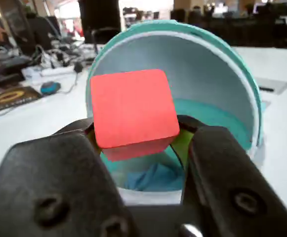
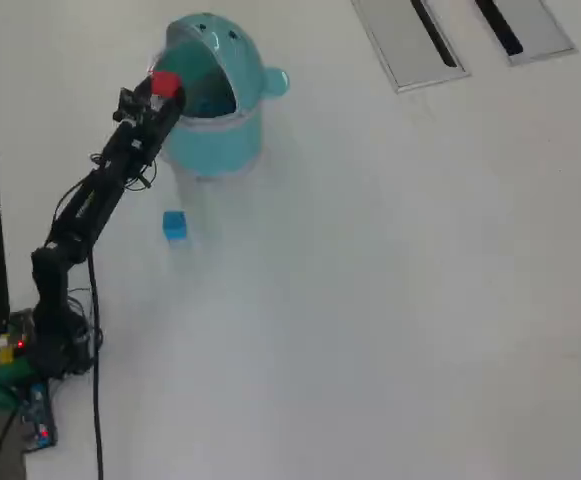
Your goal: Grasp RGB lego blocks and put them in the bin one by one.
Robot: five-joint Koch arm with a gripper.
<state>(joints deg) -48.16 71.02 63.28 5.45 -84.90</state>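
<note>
- Black jaws of my gripper (image 1: 138, 136) fill the bottom of the wrist view, pressed in on the red block (image 1: 133, 108) from both sides.
- I see the red block tilted, one flat face turned up toward the camera, right in front of the bin's mouth.
- Behind it, the bin (image 1: 242, 84) shows its pale inner wall and teal rim; a slip of yellow-green (image 1: 183, 145) shows between the red block and the right jaw, and I cannot tell whether it lies inside the bin.
- From overhead, going left to right: the arm's base (image 2: 40, 345) sits at the lower left edge of the white table (image 2: 390, 300), and the arm reaches up toward the bin.
- I see the gripper (image 2: 162, 88) with the red block (image 2: 165, 84) at the left rim of the bin (image 2: 215, 140).
- Below the bin, the light blue block (image 2: 174, 225) lies on the table, apart from it.
- Two grey slotted panels (image 2: 405, 40) lie at the top right.
</note>
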